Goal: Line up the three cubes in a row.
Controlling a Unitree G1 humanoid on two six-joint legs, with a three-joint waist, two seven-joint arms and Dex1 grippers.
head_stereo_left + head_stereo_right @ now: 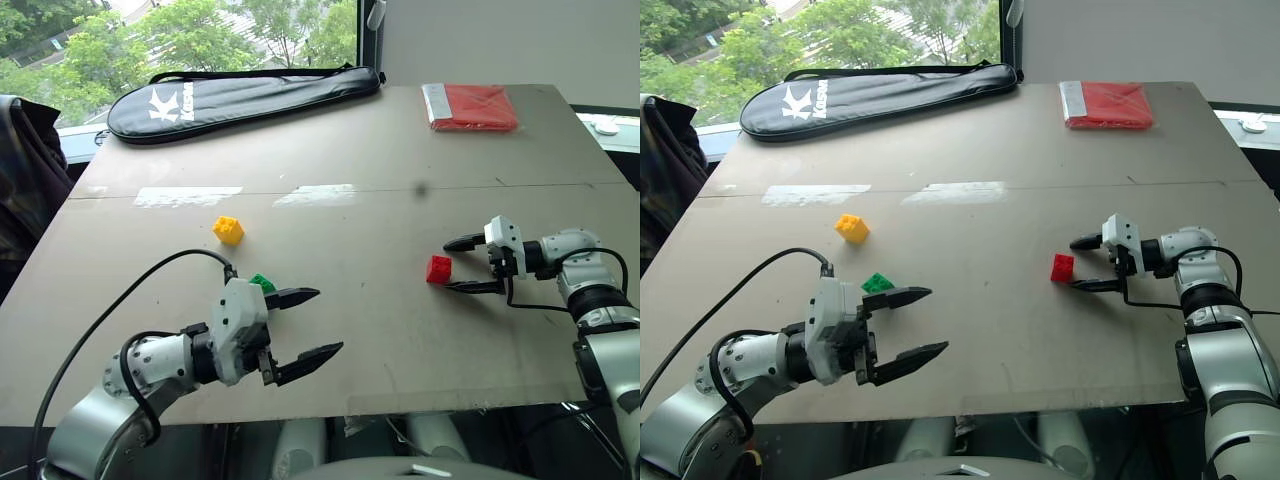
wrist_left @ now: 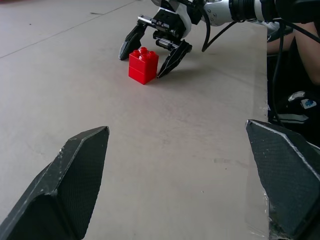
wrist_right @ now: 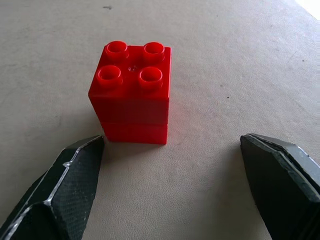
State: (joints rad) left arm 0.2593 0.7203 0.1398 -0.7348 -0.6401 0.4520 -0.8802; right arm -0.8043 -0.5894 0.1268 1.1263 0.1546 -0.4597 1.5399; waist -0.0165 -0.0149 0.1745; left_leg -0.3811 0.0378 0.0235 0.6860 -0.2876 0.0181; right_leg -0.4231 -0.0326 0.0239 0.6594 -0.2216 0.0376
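Head view, left gripper (image 1: 306, 324): nearest the camera, low at the left over the table's near edge; its two black fingers spread wide, nothing between them
Head view, green cube (image 1: 262, 283): just behind the left gripper, partly hidden by its white body and upper finger
Head view, yellow cube (image 1: 228, 230): further back on the table (image 1: 350, 150), apart from the green one, standing free
Head view, red cube (image 1: 438, 269): on the right half of the table, well apart from the other two; the three do not form a row
Head view, right gripper (image 1: 470, 264): points in from the right toward the red cube, fingers spread, tips just beside the cube; the cube sits at the mouth, not pinched
Head view, far edge: black racket bag (image 1: 240, 97) at the back left, flat red packet (image 1: 471, 106) at the back right
Left wrist view, left fingers (image 2: 70, 190): wide apart, bare table between them; red cube and right gripper ahead across the table
Right wrist view, red cube (image 3: 133, 92): upright, four studs up, resting on the table ahead of the spread fingers (image 3: 65, 185), nearer to one tip; contact cannot be told
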